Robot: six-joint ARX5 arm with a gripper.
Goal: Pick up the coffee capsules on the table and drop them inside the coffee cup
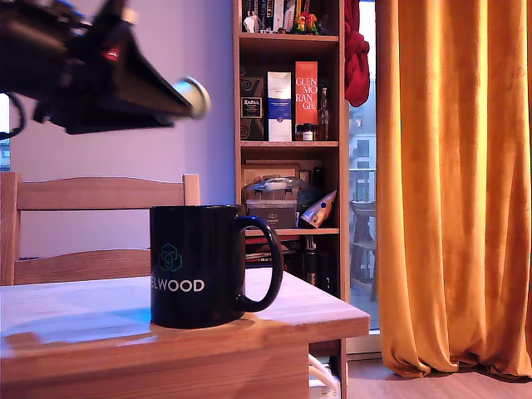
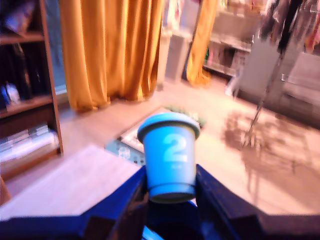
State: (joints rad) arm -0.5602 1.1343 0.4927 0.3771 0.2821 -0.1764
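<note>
My gripper point(image 2: 171, 192) is shut on a blue coffee capsule point(image 2: 170, 157) marked with a white "2"; the dark fingers point(image 2: 127, 200) press its narrow end from both sides. In the exterior view the gripper point(image 1: 189, 96) hangs high at the left, above the coffee cup point(image 1: 199, 266), and the capsule point(image 1: 194, 96) shows as a pale blur at its tip. The glossy black mug with white "ELWOOD" lettering and a loop handle stands upright on the wooden table point(image 1: 75, 320). No cream-green capsule is in view.
A wooden chair point(image 1: 91, 224) stands behind the table. A tall bookshelf point(image 1: 287, 133) with boxes and bottles rises behind the mug, and an orange curtain point(image 1: 453, 183) hangs at the exterior view's right. The table's corner point(image 1: 353, 316) lies just right of the mug.
</note>
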